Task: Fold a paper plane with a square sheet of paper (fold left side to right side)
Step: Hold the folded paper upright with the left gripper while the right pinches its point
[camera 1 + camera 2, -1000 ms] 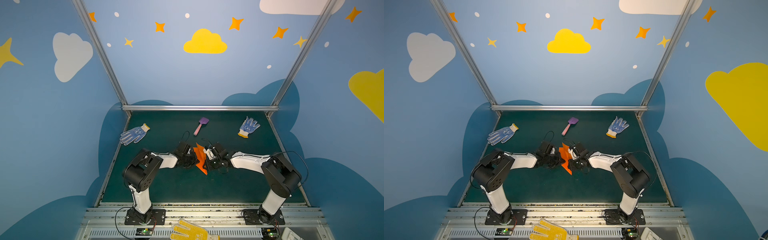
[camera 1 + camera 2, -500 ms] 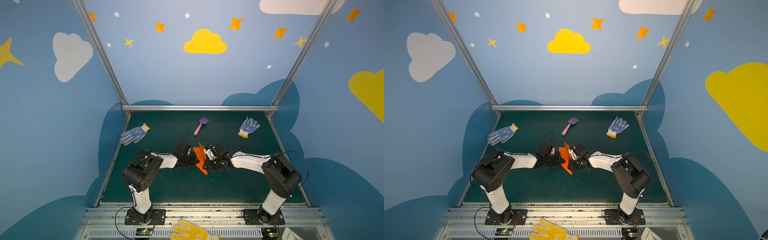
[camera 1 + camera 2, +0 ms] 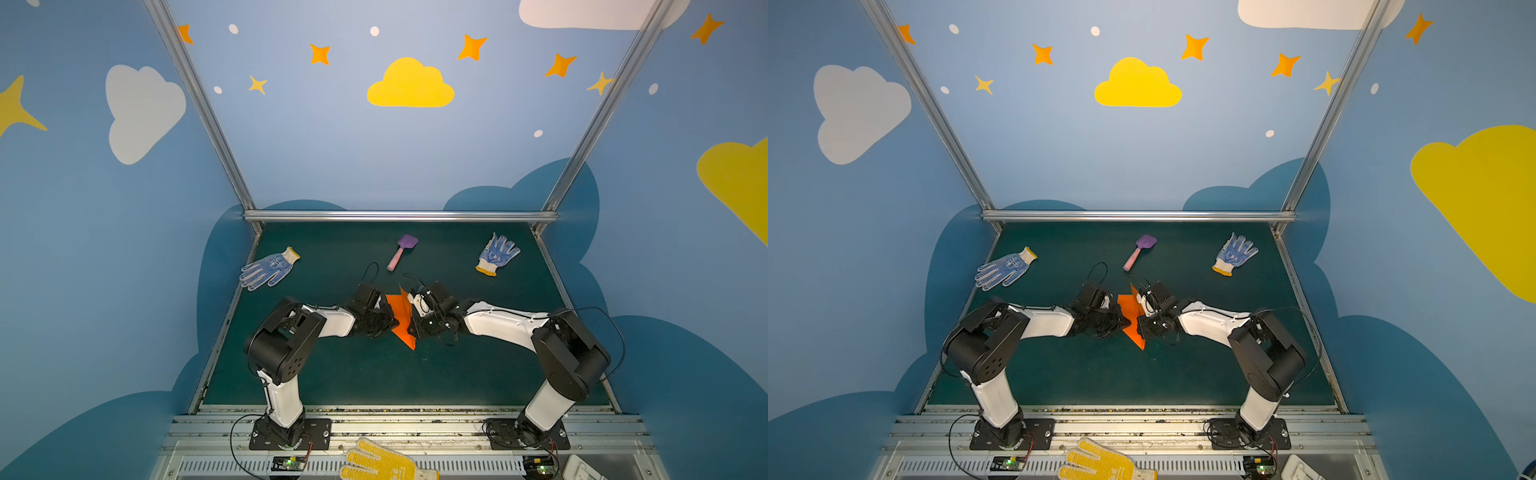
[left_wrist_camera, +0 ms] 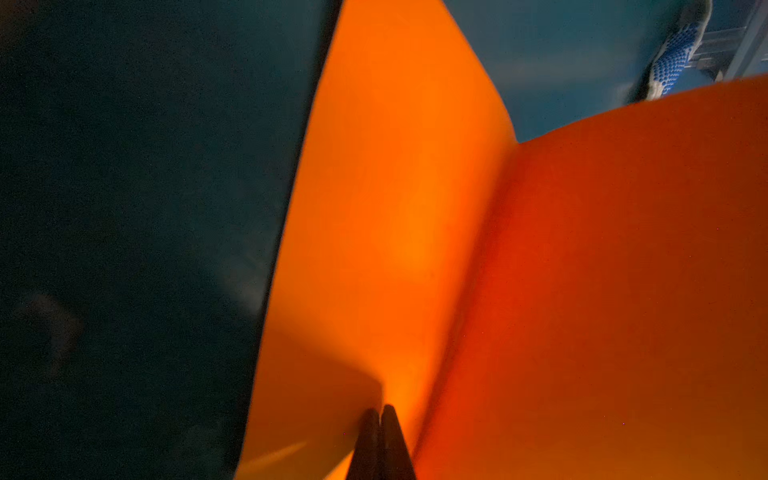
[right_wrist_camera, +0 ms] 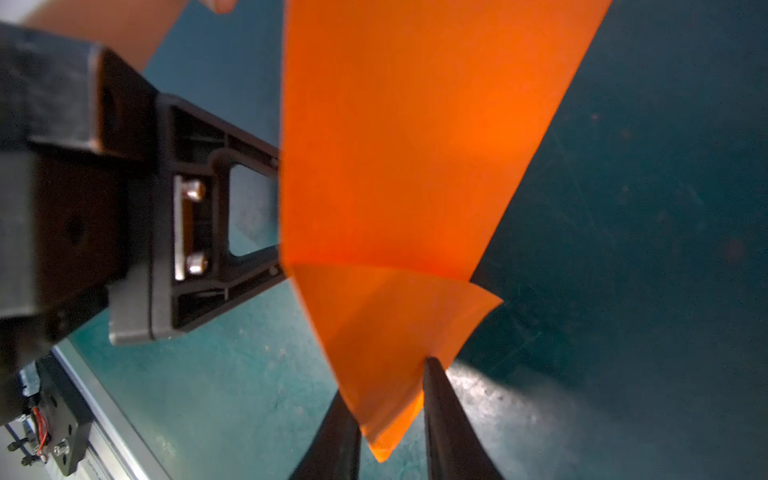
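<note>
Centrally, left end effector [image 4: 380, 409] clenches the paper [image 3: 401, 322]; right end effector [image 5: 388, 382] straddles its corner, grip unclear.

My left arm [image 3: 328, 322] and right arm [image 3: 505, 322] are white shells between black joints, thin black cables [image 3: 371, 268] at the wrists. My left gripper [image 4: 380, 419] has dark tapered fingers and silver screws [image 5: 195, 191].

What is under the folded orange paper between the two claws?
Only the dark green table mat shows around the thin bright-orange folded paper. The patch directly beneath is covered, so anything lying there cannot be seen.
</note>
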You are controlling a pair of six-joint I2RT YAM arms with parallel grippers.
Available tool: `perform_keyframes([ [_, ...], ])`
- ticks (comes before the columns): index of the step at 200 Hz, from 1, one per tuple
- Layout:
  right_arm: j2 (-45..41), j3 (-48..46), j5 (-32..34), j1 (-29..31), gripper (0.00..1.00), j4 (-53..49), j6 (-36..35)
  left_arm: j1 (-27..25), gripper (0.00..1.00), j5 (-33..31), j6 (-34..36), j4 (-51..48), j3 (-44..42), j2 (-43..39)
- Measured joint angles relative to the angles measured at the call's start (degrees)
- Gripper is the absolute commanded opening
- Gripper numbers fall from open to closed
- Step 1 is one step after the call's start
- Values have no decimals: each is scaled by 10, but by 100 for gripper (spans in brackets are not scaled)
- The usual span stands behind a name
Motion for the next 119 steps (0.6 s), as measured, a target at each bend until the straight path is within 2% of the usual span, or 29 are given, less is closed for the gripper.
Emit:
perform_keyframes([
  [30,7,0,6,6,23,-1,-2,1,4,0,0,3,-2,0],
  [71,15,1,14,13,6,-6,-5,1,4,0,0,4,-2,0],
  [85,16,5,15,14,3,-9,-5,1,4,1,0,5,-3,0],
  [106,18,15,14,16,3,-12,-5,1,4,2,0,5,-3,0],
  [119,22,21,11,18,8,-13,-6,1,4,2,0,5,-3,0],
])
